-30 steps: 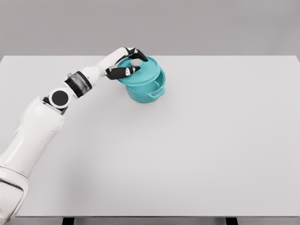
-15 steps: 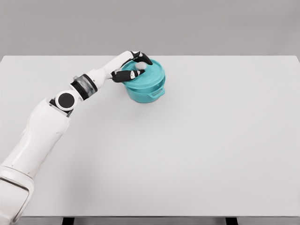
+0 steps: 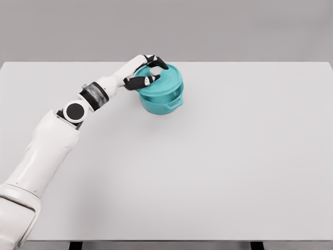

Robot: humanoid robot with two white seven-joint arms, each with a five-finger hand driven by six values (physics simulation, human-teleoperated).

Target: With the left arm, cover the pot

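The robot's left hand (image 3: 147,70) reaches across the white counter (image 3: 218,166) to a teal pot (image 3: 162,99) standing toward the far edge, left of centre, its fingers curled around the pale knob (image 3: 154,70) of a matching teal lid (image 3: 162,81). The lid is held off-centre over the pot, shifted toward the far left, and is not seated on the rim, with a gap showing at the near right. By that reading the covering step is not yet complete. The next move would call for keeping hold of the knob and bringing the lid nearer and down onto the rim, without dragging the pot. The right arm is out of view
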